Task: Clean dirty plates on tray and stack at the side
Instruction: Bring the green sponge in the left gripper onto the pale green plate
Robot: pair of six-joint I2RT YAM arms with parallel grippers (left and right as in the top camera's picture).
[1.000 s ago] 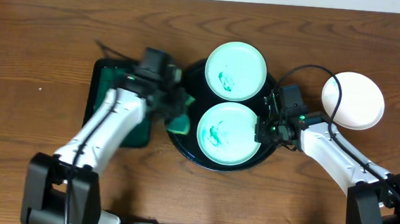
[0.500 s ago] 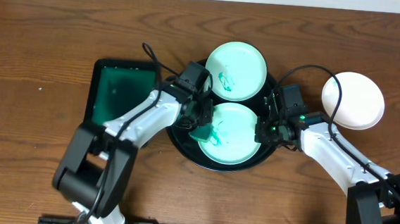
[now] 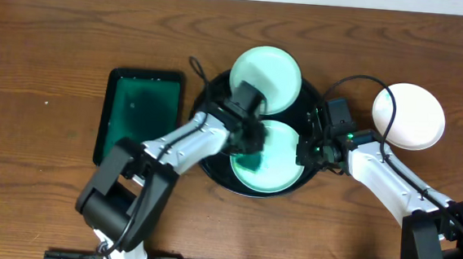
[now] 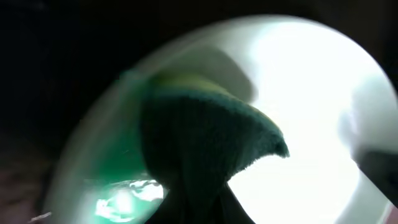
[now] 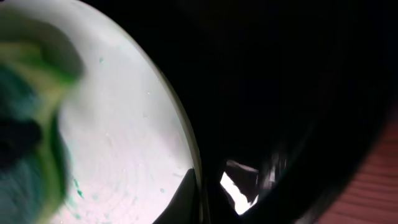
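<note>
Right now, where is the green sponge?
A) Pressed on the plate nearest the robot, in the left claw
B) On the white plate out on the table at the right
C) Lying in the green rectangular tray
A: the left claw is shut on the sponge and holds it against the near plate, which sits in the black tray.

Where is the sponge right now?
Overhead view: the sponge is at centre, held by the left gripper on the near plate of the black tray, left of the right gripper.
</note>
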